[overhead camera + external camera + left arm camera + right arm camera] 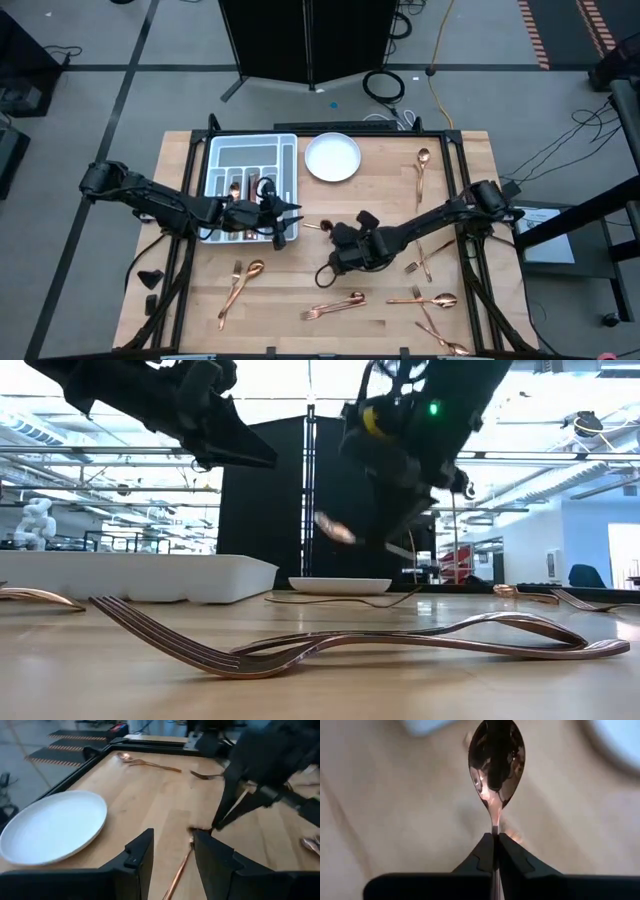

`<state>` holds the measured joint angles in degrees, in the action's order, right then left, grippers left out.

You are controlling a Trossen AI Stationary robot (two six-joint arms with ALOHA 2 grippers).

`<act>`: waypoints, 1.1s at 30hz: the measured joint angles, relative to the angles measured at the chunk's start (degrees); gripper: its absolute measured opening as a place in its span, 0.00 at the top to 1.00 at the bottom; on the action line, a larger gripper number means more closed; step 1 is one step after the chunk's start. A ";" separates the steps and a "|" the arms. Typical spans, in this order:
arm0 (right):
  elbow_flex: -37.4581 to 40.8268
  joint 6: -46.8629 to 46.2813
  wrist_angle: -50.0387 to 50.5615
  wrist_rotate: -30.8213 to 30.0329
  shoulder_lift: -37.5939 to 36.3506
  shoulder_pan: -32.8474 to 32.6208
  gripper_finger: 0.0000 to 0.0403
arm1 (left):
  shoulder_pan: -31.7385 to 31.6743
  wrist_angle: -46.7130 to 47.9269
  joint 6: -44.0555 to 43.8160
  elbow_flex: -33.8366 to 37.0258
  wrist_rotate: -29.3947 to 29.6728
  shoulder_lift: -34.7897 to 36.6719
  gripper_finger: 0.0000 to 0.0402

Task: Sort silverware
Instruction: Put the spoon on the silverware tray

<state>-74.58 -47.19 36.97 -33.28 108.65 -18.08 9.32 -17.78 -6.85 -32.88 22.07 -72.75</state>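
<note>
My right gripper is shut on a copper spoon and hangs above the middle of the table. In the low view the spoon is clear of the wood, its bowl toward the table's left. My left gripper stands open beside the right edge of the grey tray, with nothing between its fingers. Another slim copper piece lies on the table between the two grippers. More silverware lies scattered on the wood. My right gripper pinches the spoon's neck, just behind the bowl, between its two fingers. The fingers slant down from the table's right and lie along the spoon, whose handle runs back between them. The spoon is lifted clear and nearly level, bowl end a little higher.
The grey compartmented tray, with a few copper pieces in it, stands at the far left, the white plate to its right. Loose pieces lie at the near left, near middle, near right and far right.
</note>
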 joint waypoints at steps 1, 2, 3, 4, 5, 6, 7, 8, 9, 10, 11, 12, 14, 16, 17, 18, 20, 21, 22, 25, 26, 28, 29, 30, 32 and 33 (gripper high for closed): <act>-0.01 0.19 0.54 -1.57 -1.04 0.08 1.00 | -0.40 0.09 -0.67 0.00 0.17 0.00 0.67; -0.06 0.21 1.11 -3.00 -2.14 0.24 1.00 | -0.78 0.13 -1.61 0.00 0.30 0.00 0.67; -0.12 0.23 1.82 -4.57 -3.24 0.39 1.00 | -1.12 0.13 -1.87 0.00 0.32 0.00 0.67; -0.12 0.21 2.43 -5.86 -4.31 0.51 1.00 | -1.30 0.05 -1.90 0.00 0.32 0.00 0.66; -0.12 0.23 2.78 -7.21 -5.24 0.77 1.00 | -1.49 -0.21 -1.90 0.00 0.31 -0.22 0.67; -0.12 0.36 2.54 -8.66 -6.13 0.93 1.00 | -1.57 -1.47 -1.96 0.00 0.34 -0.83 0.67; -0.12 0.86 1.67 -10.38 -6.87 1.15 1.00 | -1.53 -3.08 -2.29 0.00 0.32 -1.56 0.66; -0.12 1.71 0.31 -11.82 -7.57 1.38 1.00 | -1.53 -4.92 -2.72 0.00 0.28 -2.36 0.67; -0.12 3.05 -1.76 -13.19 -8.15 1.69 1.00 | -1.57 -8.22 -3.16 0.00 0.19 -3.46 0.66; -0.13 4.60 -4.26 -14.21 -8.66 2.05 1.00 | -1.68 -12.20 -3.31 -0.01 -0.06 -4.82 0.66; -0.14 6.66 -7.04 -14.72 -9.02 2.37 1.00 | -1.82 -16.12 -3.78 -0.02 -0.05 -6.29 0.67; -0.14 9.17 -10.23 -14.91 -9.06 2.73 1.00 | -2.03 -19.79 -4.75 -0.02 -0.06 -7.71 0.66; -0.14 14.32 -16.47 -14.76 -9.04 3.18 1.00 | -2.26 -26.98 -6.24 -0.02 -0.32 -10.58 0.67; -0.14 18.39 -20.55 -14.73 -9.02 3.49 1.00 | -2.25 -31.91 -6.34 -0.02 -0.56 -12.71 0.67; -0.14 19.72 -21.74 -14.81 -9.02 3.71 1.00 | -2.23 -32.95 -6.34 -0.02 -0.59 -13.49 0.67; -0.14 20.85 -22.40 -14.91 -9.02 3.86 1.00 | -2.15 -33.47 -6.32 -0.02 -0.68 -14.03 0.67; -0.10 22.72 -23.88 -14.91 -9.02 4.12 1.00 | -2.22 -34.63 -6.32 -0.02 -0.65 -15.02 0.66; -0.10 23.35 -24.57 -14.92 -9.02 4.20 1.00 | -2.29 -35.31 -6.32 0.00 -0.06 -15.33 0.66; -0.10 23.59 -25.06 -14.88 -9.02 4.28 1.00 | -2.27 -36.13 -6.30 0.00 0.79 -15.48 0.67; -0.12 23.73 -25.26 -15.27 -9.02 4.33 1.00 | -2.26 -36.99 -5.88 0.00 1.96 -15.55 0.66; -0.12 23.75 -25.25 -15.24 -9.02 4.29 1.00 | -2.21 -36.98 -5.81 0.00 1.96 -15.56 0.67; -0.12 23.92 -25.25 -15.21 -9.02 4.27 1.00 | -2.23 -36.98 -5.06 0.00 1.98 -15.56 0.67; -0.12 23.91 -25.09 -15.09 -9.02 4.29 1.00 | -2.24 -36.93 -4.07 0.00 2.05 -15.56 0.66; -0.14 23.89 -24.60 -14.83 -9.02 4.31 1.00 | -2.26 -36.61 -3.06 0.00 2.13 -15.56 0.67; -0.14 23.07 -23.06 -14.33 -9.02 4.25 1.00 | -2.25 -35.40 -2.71 0.00 2.27 -15.41 0.66; -0.14 22.60 -22.42 -14.25 -9.02 4.23 1.00 | -2.26 -35.03 -2.71 0.00 2.53 -15.37 0.66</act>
<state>-74.72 -24.59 14.55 -47.54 99.63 -13.85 7.06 -52.81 -9.56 -32.88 24.60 -88.12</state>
